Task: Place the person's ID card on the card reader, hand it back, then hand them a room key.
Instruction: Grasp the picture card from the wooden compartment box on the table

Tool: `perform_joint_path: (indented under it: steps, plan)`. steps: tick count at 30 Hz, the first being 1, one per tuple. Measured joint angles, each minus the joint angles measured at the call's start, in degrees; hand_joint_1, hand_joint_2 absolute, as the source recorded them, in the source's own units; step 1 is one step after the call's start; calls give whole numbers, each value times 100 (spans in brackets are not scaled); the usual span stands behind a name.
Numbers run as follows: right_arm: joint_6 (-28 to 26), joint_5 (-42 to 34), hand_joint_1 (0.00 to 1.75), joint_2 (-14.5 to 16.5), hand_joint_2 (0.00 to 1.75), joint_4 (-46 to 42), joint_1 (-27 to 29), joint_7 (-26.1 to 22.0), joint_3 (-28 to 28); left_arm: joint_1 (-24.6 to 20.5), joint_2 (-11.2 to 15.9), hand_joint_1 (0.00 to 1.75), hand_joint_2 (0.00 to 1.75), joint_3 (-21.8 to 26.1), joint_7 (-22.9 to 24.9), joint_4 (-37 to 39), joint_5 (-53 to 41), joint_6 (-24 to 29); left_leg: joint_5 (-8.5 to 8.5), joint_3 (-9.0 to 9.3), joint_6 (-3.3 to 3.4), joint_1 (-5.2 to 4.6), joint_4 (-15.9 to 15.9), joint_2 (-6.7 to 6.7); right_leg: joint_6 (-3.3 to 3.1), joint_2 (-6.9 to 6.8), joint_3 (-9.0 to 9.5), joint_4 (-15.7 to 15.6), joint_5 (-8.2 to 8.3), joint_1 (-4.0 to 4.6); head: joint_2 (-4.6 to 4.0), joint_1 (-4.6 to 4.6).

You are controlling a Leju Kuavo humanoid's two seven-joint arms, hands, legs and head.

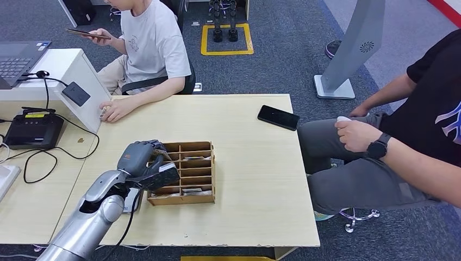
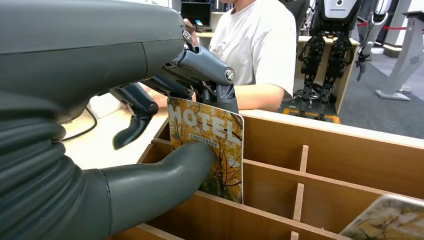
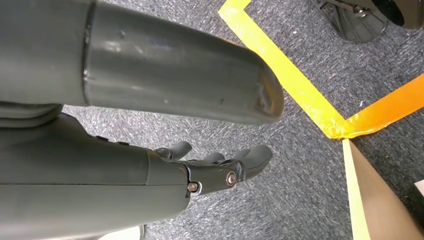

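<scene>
My left hand is at the left end of the wooden slotted key box on the table. It pinches a room key card printed MOTEL with an autumn-tree picture between thumb and fingers, upright over a slot of the box. Another such card lies in a nearer slot. The black card reader sits at the far left. A seated person in a pale shirt rests a hand on the table's far left edge. My right hand hangs over grey carpet, fingers apart, holding nothing.
A black phone lies at the table's far right. A second person in black sits at the right side. Cables and a laptop are at the left. Yellow floor tape shows beneath my right arm.
</scene>
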Motion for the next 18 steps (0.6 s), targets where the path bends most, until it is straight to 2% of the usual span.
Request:
perform_joint_path:
  steps: [18]
  plan:
    - [4, -161, 0, -11, 0, 0, 4, 42, 124, -2, -5, 175, 175, 4, -74, -8, 396, -39, 1, 1, 0, 0, 0, 0, 0, 0, 1, 0, 0, 0, 0, 0]
